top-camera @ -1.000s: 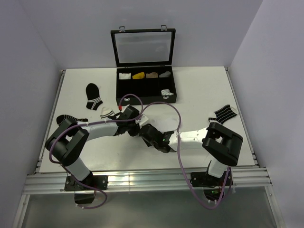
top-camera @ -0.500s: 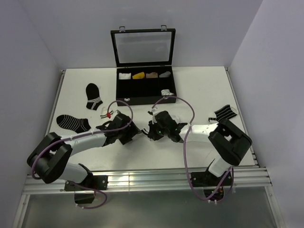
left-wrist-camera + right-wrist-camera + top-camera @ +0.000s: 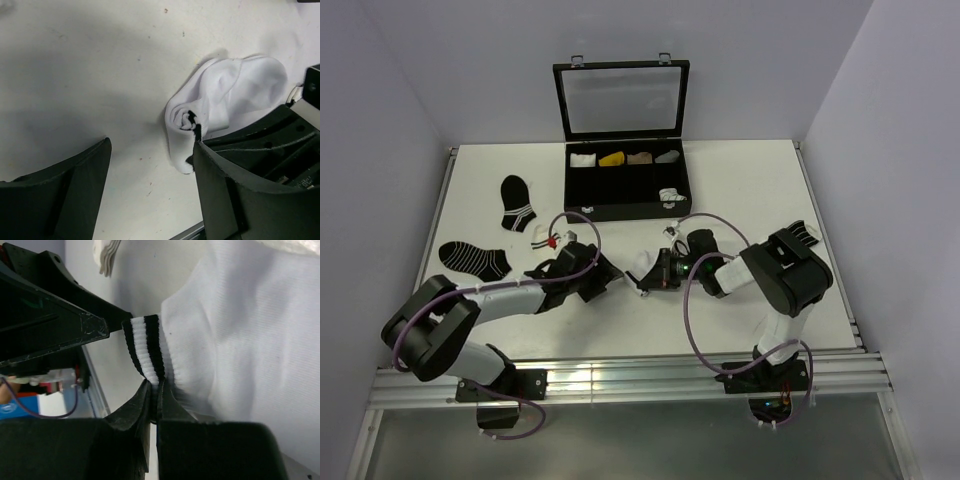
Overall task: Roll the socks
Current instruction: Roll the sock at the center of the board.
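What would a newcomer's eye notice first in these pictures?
At the middle of the table, the right gripper pinches the black-banded cuff of a white sock; the left gripper stands open beside it. Behind, a black case stands open; two black striped socks lie at left.

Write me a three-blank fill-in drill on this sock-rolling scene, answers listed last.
The right tool is shut on the white sock at its black-banded ____.
The left tool stands ____, gripping nothing.
Two black striped socks lie on the table, on its ____ side.
Missing words: cuff; open; left.
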`<state>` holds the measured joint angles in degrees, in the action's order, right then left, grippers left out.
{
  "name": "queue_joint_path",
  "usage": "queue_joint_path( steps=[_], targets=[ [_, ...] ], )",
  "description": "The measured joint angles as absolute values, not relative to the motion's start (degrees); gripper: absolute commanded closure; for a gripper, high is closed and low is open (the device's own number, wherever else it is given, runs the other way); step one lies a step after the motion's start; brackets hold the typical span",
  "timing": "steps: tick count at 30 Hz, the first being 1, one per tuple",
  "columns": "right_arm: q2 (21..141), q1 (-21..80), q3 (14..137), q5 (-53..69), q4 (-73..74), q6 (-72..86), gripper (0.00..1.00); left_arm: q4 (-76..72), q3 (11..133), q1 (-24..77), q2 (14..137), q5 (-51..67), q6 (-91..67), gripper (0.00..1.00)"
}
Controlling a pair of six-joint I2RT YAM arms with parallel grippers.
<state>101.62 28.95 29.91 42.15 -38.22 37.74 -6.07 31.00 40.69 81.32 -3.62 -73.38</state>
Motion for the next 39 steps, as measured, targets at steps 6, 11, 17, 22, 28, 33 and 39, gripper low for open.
queue_joint_path(
  steps=[6, 11, 17, 22, 28, 33, 39],
  targets=[
    [105.32, 26.28, 28.45, 46.78, -44.88, 43.86, 1.0, -11.03, 32.23, 41.15, 85.41, -1.93, -73.34, 0.33],
    [106.56, 25.45, 28.45, 47.88, -46.28, 46.0, 0.99, -13.5, 33.06, 41.23, 87.92, -0.99, -73.32, 0.4],
    [108.49, 24.45, 28.45, 49.6, -48.34, 48.29, 0.99, -14.63, 34.41, 41.3, 90.39, -0.38, -73.19, 0.48],
    [109.19, 24.12, 28.6, 50.39, -48.86, 49.04, 0.94, -15.2, 35.27, 41.3, 92.01, 0.16, -73.14, 0.56],
    [109.06, 24.1, 29.36, 50.68, -47.11, 48.62, 0.76, -14.31, 37.54, 41.34, 94.52, 0.82, -73.12, 0.82],
    [104.81, 24.14, 29.93, 48.69, -40.32, 44.99, 0.62, -11.25, 39.29, 41.34, 94.54, 0.8, -72.64, 1.0],
    [92.31, 26.63, 30.7, 36.53, -21.98, 35.86, 0.58, -6.2, 41.93, 41.41, 94.67, 0.73, -71.33, 1.0]
  ],
)
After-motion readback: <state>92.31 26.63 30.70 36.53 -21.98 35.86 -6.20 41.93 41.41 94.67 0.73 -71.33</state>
